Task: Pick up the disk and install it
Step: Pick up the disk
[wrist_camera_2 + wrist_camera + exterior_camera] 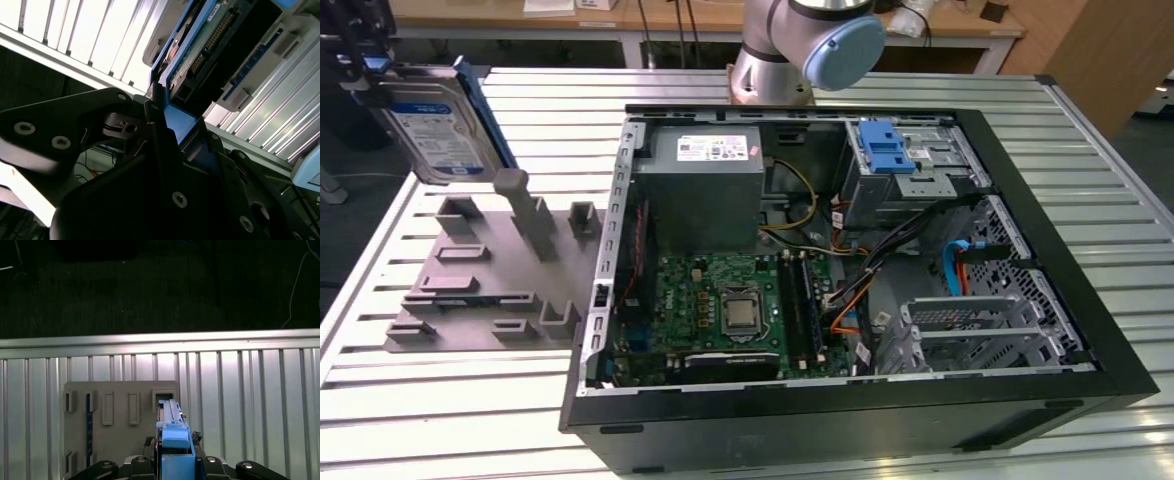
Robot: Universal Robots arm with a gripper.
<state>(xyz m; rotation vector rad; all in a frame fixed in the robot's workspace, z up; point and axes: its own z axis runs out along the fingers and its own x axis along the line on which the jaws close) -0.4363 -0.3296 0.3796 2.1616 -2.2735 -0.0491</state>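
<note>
Disk (434,125): flat silver rectangle with a white-and-blue label, framed by a blue plastic bracket (175,442). Raised on edge, near upright and slightly tilted, label side facing the exterior view. Positioned at that view's far left, above the grey slotted holder (494,280). Green circuit-board underside and connector row visible in the second wrist view.

I can't read any print from here. The disk (438,125) carries a white-and-blue label (432,138), and the grey power-supply box (700,195) inside the computer case (1067,300) has a white sticker (708,149), but the lettering on both is too small for me to make out.
</note>
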